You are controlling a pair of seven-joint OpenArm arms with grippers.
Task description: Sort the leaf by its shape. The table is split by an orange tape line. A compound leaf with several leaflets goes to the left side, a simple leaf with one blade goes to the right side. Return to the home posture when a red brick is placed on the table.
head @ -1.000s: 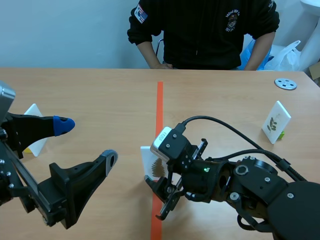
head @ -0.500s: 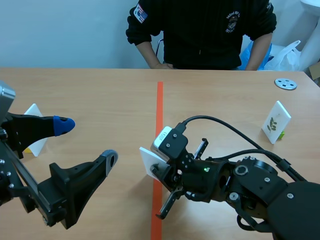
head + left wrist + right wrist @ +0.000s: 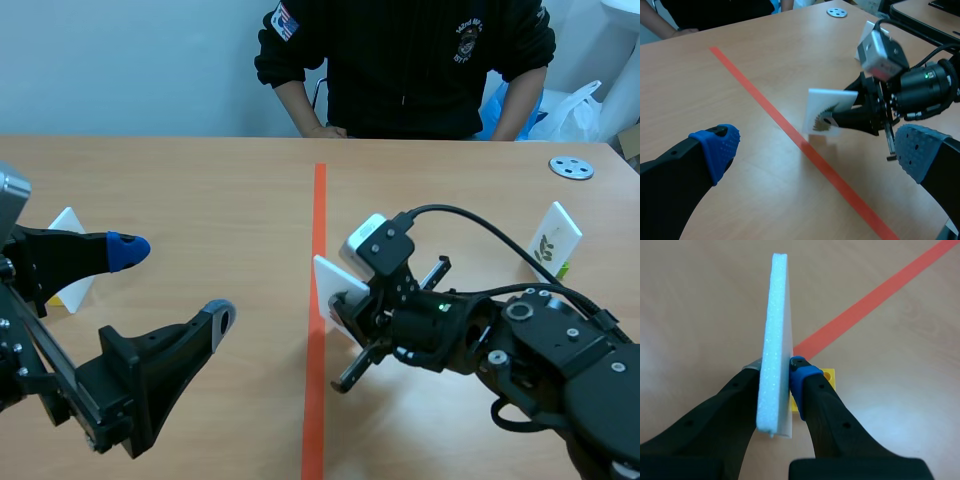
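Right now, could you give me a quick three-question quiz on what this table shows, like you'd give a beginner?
1. True or false: the left gripper is shut on a card.
2. What does the right gripper hold? A) a white leaf card B) a red brick C) a grey disc
3. Besides the held one, how many white cards stand on the table?

Key: 1 false, its fingers stand open and empty. 2 A. 3 two: the left-side card and the right-side card.
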